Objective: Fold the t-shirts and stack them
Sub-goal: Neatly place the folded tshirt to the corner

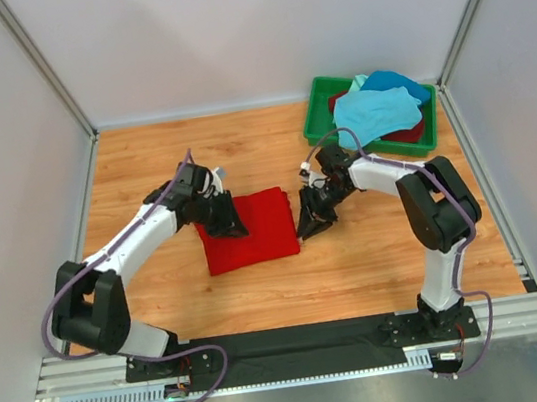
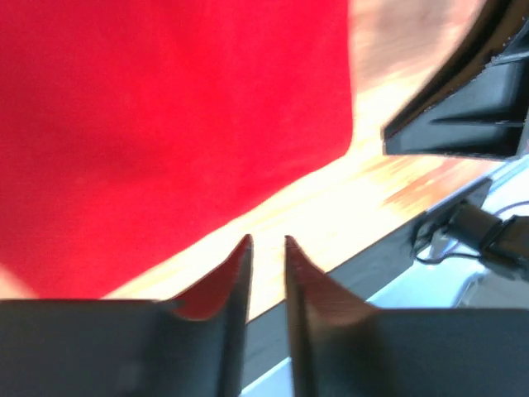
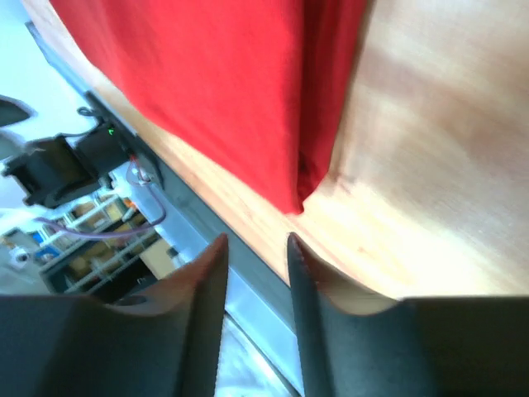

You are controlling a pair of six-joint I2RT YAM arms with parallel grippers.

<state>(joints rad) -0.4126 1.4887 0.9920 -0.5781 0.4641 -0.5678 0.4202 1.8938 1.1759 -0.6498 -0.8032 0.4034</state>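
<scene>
A bright red t-shirt point(image 1: 258, 231) lies folded into a rough square on the wooden table point(image 1: 376, 245). My left gripper point(image 1: 230, 227) hovers over its left part, jaws a narrow gap apart and empty. In the left wrist view the gripper point(image 2: 267, 241) is above the shirt point(image 2: 165, 107), near its front edge. My right gripper point(image 1: 312, 225) is at the shirt's right edge, jaws apart and empty. In the right wrist view the gripper point(image 3: 256, 240) is just off the shirt's corner point(image 3: 223, 83). Turquoise point(image 1: 369, 112), blue point(image 1: 401, 83) and dark red point(image 1: 405, 133) t-shirts lie heaped in the bin.
A green plastic bin point(image 1: 315, 116) stands at the back right of the table. White walls enclose the table on three sides. A black strip and metal rail point(image 1: 300, 343) run along the near edge. The right gripper's black body point(image 2: 463, 116) shows in the left wrist view.
</scene>
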